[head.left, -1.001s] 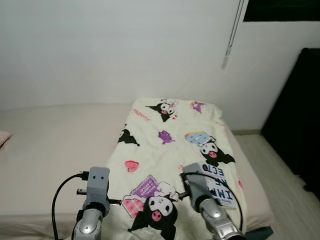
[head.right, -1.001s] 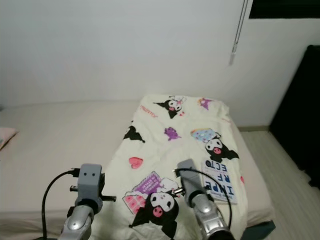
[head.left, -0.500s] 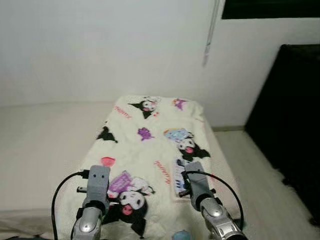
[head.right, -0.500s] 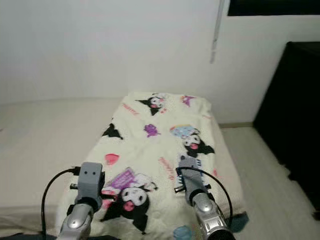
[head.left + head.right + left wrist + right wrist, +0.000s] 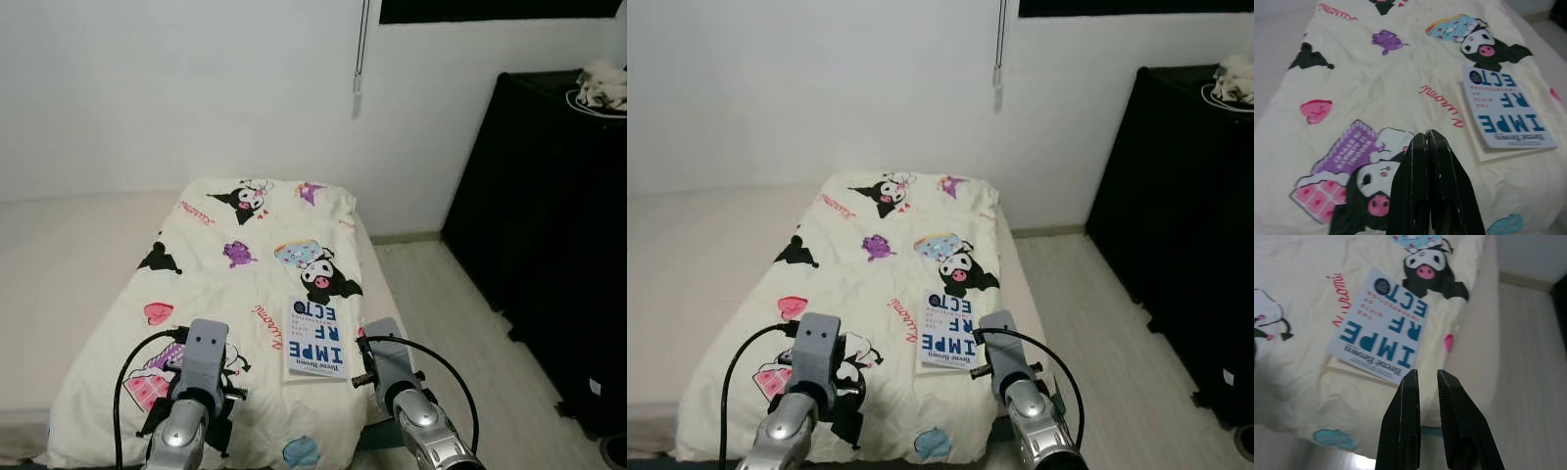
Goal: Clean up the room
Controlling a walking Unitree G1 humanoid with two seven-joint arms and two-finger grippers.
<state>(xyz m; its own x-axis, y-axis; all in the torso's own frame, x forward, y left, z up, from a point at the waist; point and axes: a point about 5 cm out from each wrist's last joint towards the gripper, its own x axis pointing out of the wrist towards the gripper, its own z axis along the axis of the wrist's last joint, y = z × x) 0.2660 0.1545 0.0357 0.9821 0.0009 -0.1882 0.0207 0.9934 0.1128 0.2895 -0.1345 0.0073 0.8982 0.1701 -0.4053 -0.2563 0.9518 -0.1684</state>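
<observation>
**A:** So what's lying on the bed [image 5: 59,284] right now?

**B:** A soft cream blanket [image 5: 216,284] is covering the right part of the mattress, printed all over with black-and-white cartoon characters, pink hearts and a purple sign. The fabric is looking slightly rumpled and quilted. A book [image 5: 315,338] is sitting flat on it near the foot-end right corner: white glossy cover, rectangular, big blue block letters reading upside down from the robot's side.

**A:** And the arms?

**B:** Both silver arms are poking up from the bottom of the head views. The left tool [image 5: 1429,142] is hovering over the blanket's cartoon print beside the book, its two long black fingers [image 5: 1418,161] pressed together, clenched on nothing. The right tool [image 5: 1425,379] is hanging over the blanket edge just below the book, fingers a narrow gap apart with nothing between them. Black cables are looping off both wrists.

**A:** Anything else around?

**B:** A tall black cabinet [image 5: 549,225] is standing off to the right on pale wood-look floor [image 5: 441,313], with something white and crumpled [image 5: 602,83] on top. A thin blind cord [image 5: 360,59] is hanging down the white wall.
</observation>
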